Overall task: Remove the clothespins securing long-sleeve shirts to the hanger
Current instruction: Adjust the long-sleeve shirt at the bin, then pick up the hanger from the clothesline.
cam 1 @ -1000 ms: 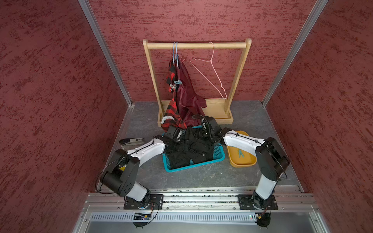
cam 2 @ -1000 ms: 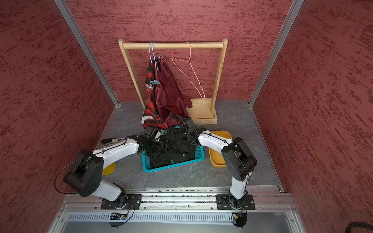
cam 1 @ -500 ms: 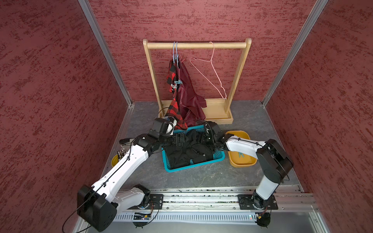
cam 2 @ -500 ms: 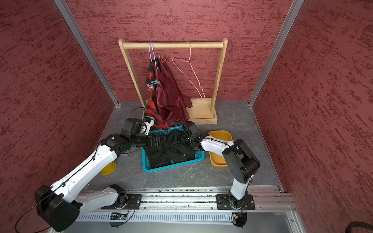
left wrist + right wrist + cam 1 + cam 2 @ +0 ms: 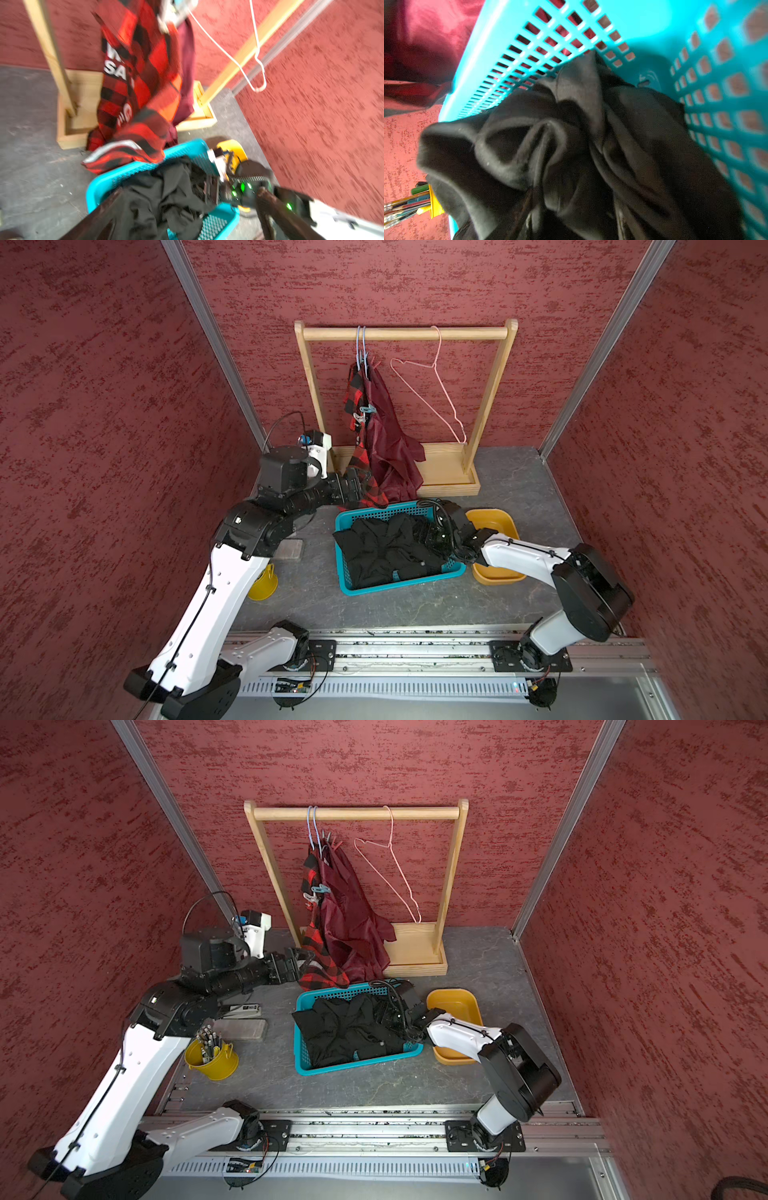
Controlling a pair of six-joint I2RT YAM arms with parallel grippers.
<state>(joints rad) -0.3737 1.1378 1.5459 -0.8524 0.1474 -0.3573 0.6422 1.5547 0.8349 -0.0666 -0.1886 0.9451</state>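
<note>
- left gripper [image 5: 358, 489] is spread wide open with nothing in it, still moving in front of the plaid shirt [image 5: 353, 389], well above its bottom hem. A second ago it was down over the basket [image 5: 374, 512].
- right gripper [image 5: 424, 537] sits low in the basket against the black shirt [image 5: 380, 549], slid a little toward the front. Can't tell if it's pinching cloth.
- clothespins [image 5: 365, 409] are still clipped on the plaid and maroon shirt [image 5: 390, 448], both hanging on the wooden rack [image 5: 490, 406].
</note>
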